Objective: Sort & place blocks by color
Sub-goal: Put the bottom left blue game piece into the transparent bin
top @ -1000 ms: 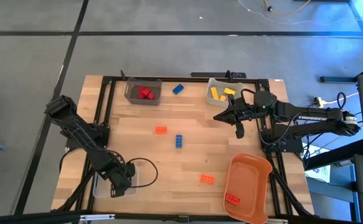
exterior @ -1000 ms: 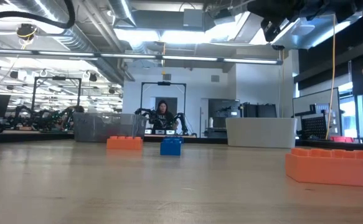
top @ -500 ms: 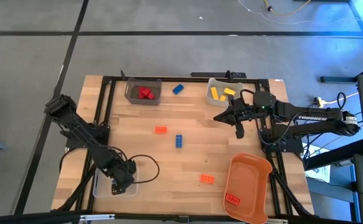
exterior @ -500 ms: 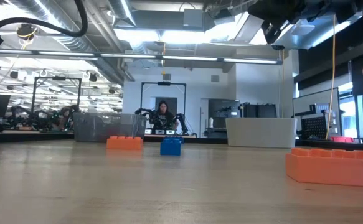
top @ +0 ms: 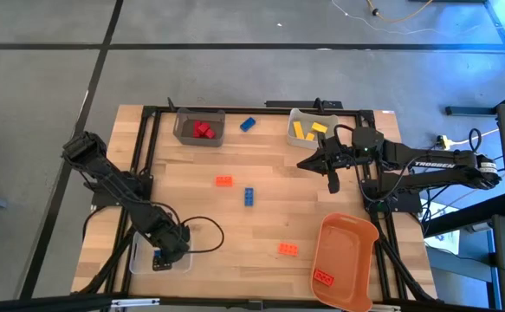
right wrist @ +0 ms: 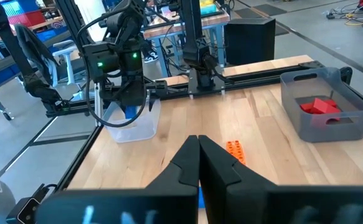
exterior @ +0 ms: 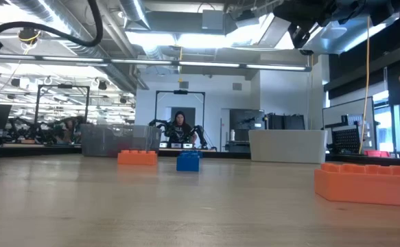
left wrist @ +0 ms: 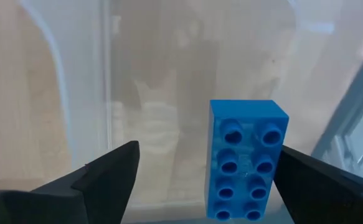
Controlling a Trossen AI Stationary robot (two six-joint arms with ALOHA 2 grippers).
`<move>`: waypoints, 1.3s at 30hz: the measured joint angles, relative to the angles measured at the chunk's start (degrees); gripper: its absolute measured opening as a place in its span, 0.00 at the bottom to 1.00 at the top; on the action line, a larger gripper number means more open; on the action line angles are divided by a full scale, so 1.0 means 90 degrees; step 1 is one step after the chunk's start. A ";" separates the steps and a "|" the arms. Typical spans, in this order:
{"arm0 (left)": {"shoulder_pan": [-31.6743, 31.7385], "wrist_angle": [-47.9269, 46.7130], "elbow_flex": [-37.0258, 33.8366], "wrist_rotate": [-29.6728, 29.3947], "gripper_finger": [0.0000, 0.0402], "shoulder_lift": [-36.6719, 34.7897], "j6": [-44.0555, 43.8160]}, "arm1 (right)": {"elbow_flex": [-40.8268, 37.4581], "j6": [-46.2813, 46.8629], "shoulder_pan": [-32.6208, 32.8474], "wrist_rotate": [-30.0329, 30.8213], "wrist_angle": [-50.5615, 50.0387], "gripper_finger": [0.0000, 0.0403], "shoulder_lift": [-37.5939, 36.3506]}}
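Left gripper (top: 159,258), lower left: jaws spread, small blue studded brick (left wrist: 246,160) released inside clear plastic bin (top: 138,260); should lift straight, avoiding walls.

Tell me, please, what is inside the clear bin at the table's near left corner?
A blue block stands on end on the floor of the clear bin, between the open fingers of the left end effector. That arm hides part of the bin from above.
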 joint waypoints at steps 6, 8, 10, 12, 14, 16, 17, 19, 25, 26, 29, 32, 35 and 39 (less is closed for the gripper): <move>-0.0046 -0.0009 0.0000 -0.0060 0.84 0.0000 0.0063 | 0.0000 0.0002 0.0000 0.0000 0.0002 0.00 0.0000; -0.0043 -0.0093 0.0000 -0.0157 0.86 0.0000 0.0050 | 0.0000 -0.0001 0.0000 0.0002 0.0002 0.00 0.0000; -0.0046 -0.0268 0.0000 -0.0243 0.88 0.0002 0.0051 | 0.0000 0.0000 0.0000 0.0002 0.0002 0.00 0.0000; -0.0046 -0.0464 0.0000 -0.0325 0.91 0.0002 0.0084 | 0.0000 0.0002 0.0000 0.0002 0.0002 0.00 0.0000; -0.0046 -0.0596 0.0000 -0.0380 0.95 0.0002 0.0198 | 0.0000 0.0002 0.0000 0.0001 0.0004 0.00 0.0000; -0.0046 -0.0677 0.0000 -0.0400 0.98 0.0016 0.0268 | 0.0000 0.0004 0.0001 0.0001 0.0005 0.00 0.0000; -0.0046 -0.0682 0.0000 -0.0409 0.99 0.0038 0.0335 | 0.0000 0.0005 0.0001 0.0001 0.0005 0.00 0.0000; -0.0046 -0.0680 0.0000 -0.0414 0.99 0.0076 0.0432 | 0.0000 0.0005 0.0000 0.0002 0.0005 0.00 0.0000; 0.0239 -0.0682 0.0044 0.0035 0.99 -0.0025 0.0508 | 0.0000 0.0005 0.0002 0.0002 0.0007 0.00 0.0000; 0.0289 -0.0696 0.0099 0.0085 0.99 -0.0090 0.0507 | 0.0000 0.0005 0.0002 0.0002 0.0007 0.00 0.0000; 0.0345 -0.0954 0.0277 0.0077 0.99 -0.0394 0.0527 | 0.0000 0.0005 0.0002 0.0053 0.0007 0.00 0.0000; 0.0338 -0.1201 0.0328 -0.0424 0.99 -0.0726 0.0226 | 0.0000 0.0007 0.0000 0.0085 0.0007 0.00 0.0000; 0.0409 -0.1355 0.0325 -0.0559 0.99 -0.1038 -0.0071 | 0.0000 0.0007 0.0002 0.0087 0.0008 0.00 0.0000; 0.0780 -0.1088 0.0325 -0.0551 0.99 -0.1366 -0.0119 | -0.0002 0.0005 0.0002 0.0104 0.0010 0.00 0.0000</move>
